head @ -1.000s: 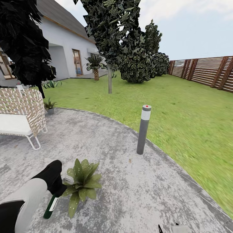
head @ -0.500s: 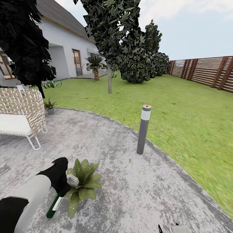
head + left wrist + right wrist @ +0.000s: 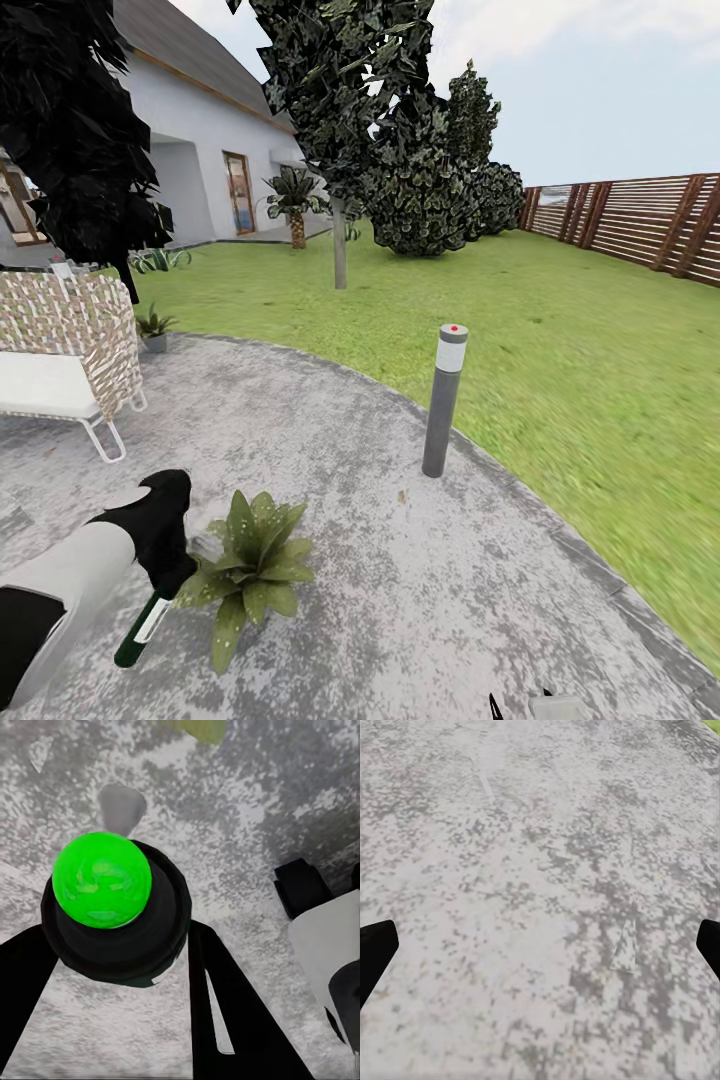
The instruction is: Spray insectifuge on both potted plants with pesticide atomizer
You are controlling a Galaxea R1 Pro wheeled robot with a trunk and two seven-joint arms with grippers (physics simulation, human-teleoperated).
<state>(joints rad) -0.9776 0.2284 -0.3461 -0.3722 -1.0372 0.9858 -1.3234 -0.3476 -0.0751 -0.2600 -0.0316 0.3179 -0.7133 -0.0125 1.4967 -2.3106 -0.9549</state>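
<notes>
In the head view my left gripper point(image 3: 168, 572) is shut on the pesticide atomizer point(image 3: 138, 630), a slim dark green bottle with a white label, hanging tilted just left of the near potted plant point(image 3: 252, 570). That plant's pot is hidden under its leaves. The left wrist view looks down on the atomizer's bright green top point(image 3: 101, 879) and black collar between my gripper's point(image 3: 120, 945) dark fingers. The second potted plant point(image 3: 154, 327) stands far off at the patio's edge beside the chair. My right gripper point(image 3: 540, 945) is open over bare paving, its tips at the head view's bottom edge point(image 3: 520, 708).
A grey bollard lamp point(image 3: 443, 400) stands at the patio's rim point(image 3: 560, 530), right of the near plant. A woven chair point(image 3: 60, 365) sits at the left. Lawn point(image 3: 560, 340), trees, a house and a brown slatted fence point(image 3: 640, 225) lie beyond.
My left gripper swung the atomizer toward the near plant, then back to the left. The bottle now hangs further from the leaves. The camera and the right arm stayed still.
</notes>
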